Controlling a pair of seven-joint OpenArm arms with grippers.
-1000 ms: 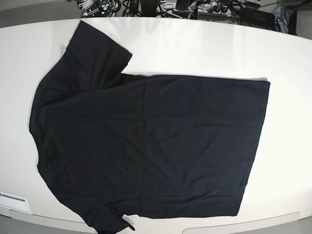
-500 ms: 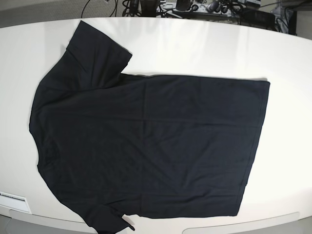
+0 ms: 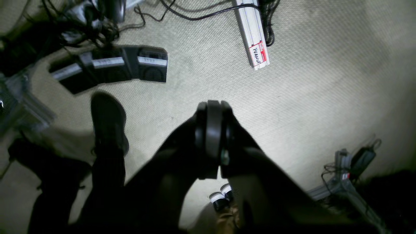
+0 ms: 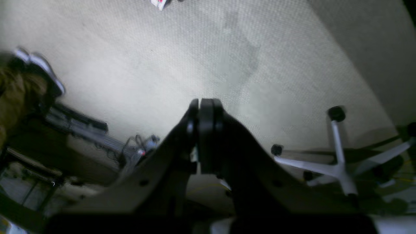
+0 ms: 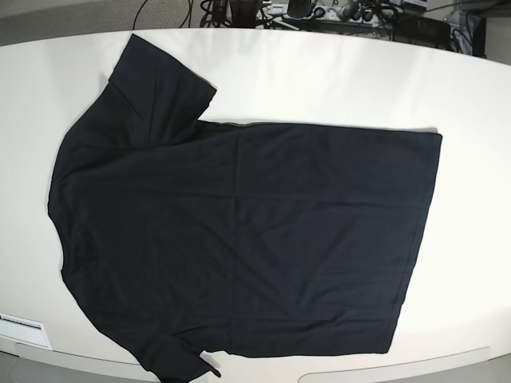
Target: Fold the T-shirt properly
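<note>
Zero folds so far: the T-shirt (image 5: 239,239) lies flat across the table (image 5: 335,80), collar at 9 o'clock, hem at 3. Our left claw (image 3: 213,107) and right claw (image 4: 203,105) are pinched closed, empty, aimed at carpet (image 4: 162,65)

Black T-shirt (image 5: 239,239) is laid out flat on the white table (image 5: 335,80), collar end toward the left, hem on the right. One sleeve (image 5: 156,84) sticks up top-left, cables (image 5: 319,12) bunched behind the far edge.
</note>
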